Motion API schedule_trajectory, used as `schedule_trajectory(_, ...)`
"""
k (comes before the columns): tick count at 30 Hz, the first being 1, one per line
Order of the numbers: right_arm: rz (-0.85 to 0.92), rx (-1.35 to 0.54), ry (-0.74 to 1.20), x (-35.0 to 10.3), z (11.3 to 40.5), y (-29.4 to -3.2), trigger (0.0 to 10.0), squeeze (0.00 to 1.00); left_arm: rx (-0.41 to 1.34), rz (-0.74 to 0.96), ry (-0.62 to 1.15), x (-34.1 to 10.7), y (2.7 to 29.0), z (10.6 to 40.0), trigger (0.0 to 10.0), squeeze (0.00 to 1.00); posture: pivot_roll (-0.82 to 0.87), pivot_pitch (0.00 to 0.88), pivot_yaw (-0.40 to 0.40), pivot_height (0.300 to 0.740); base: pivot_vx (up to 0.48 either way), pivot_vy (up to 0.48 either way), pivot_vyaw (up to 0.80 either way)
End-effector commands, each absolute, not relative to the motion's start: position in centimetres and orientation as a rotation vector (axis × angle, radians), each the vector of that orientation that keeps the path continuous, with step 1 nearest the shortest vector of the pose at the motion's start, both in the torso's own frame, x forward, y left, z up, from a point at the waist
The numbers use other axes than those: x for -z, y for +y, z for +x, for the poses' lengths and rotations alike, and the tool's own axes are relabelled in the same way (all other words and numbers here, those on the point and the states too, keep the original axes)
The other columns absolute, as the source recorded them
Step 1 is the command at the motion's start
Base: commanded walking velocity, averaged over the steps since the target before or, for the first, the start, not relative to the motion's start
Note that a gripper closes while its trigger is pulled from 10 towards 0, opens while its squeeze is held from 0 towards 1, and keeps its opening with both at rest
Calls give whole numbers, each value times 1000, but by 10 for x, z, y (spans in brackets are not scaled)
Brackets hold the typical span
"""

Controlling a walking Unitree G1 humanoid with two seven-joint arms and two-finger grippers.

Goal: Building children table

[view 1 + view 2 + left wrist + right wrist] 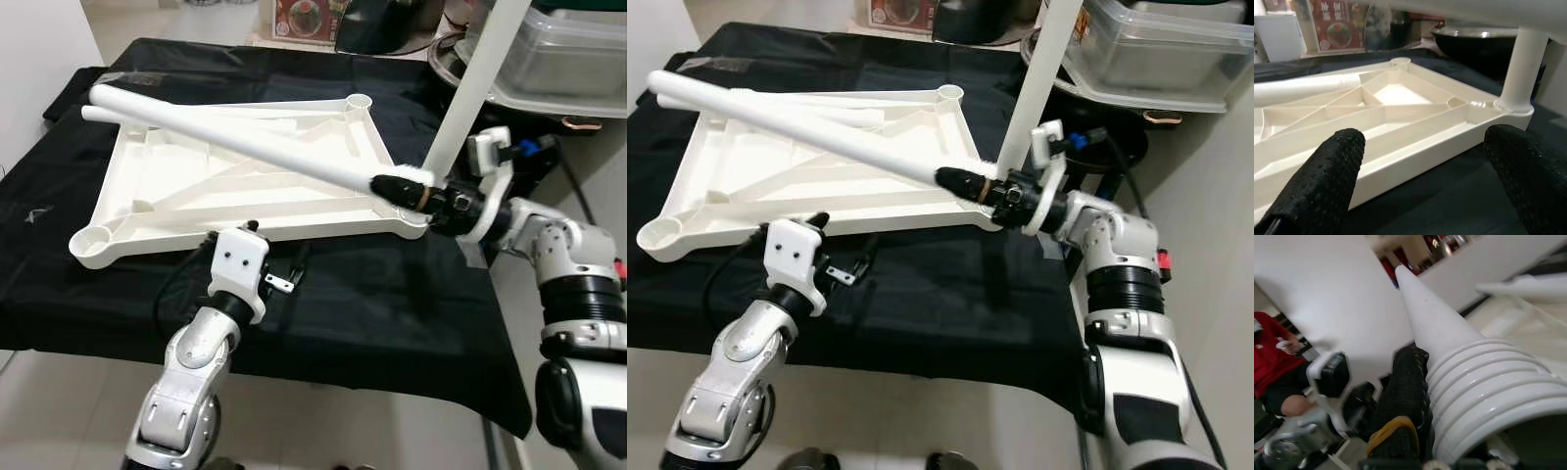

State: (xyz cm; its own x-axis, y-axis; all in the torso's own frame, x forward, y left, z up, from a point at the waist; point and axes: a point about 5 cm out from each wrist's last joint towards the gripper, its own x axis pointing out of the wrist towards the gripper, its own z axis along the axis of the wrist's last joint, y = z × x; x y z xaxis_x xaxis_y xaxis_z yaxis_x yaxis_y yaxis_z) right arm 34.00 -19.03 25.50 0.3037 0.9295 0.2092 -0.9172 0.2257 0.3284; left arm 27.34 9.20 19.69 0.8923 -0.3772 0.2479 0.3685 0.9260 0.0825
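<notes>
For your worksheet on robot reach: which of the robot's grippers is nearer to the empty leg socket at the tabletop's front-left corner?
Left. The left gripper is open at the tabletop's front edge, near the middle. The right gripper grips a loose table leg at the opposite front corner.

The two head views look forward and down from above onto a white tabletop [245, 181] lying upside down on a black cloth [372, 294]; both show the same scene, slightly offset. The left wrist view sits low and close at the tabletop's near edge, facing across it between two black fingers [1327, 171]. The right wrist view looks very closely along a white leg [1449, 347], toward a seated person [1273, 362] behind.
</notes>
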Motion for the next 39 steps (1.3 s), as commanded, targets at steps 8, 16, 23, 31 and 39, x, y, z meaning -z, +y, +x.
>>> schedule_trajectory(8, 576, -1292, 22, -236, 325, -170, 0, 0, 434, -142, -382, -239, 73, 291, 10000, 0, 104, 18, -75, 740, 0, 0, 0)
schedule_trajectory(16, 648, -1213, 93, -218, 322, -161, 0, 0, 468, -236, -435, -255, 67, 295, 10000, 0, 102, 15, -73, 740, 0, 0, 0)
schedule_trajectory(23, 679, -1152, 138, -205, 322, -161, 0, 0, 578, -235, -423, -254, 58, 285, 10000, 0, 103, 22, -79, 740, 0, 0, 0)
schedule_trajectory(31, 697, -1035, 143, -204, 337, -173, 0, 0, 746, -180, -338, -230, 45, 264, 10000, 0, 109, 35, -80, 740, 0, 0, 0)
schedule_trajectory(39, 714, -1024, 138, -209, 340, -177, 0, 0, 736, -215, -311, -224, 46, 262, 10000, 0, 108, 50, -85, 740, 0, 0, 0)
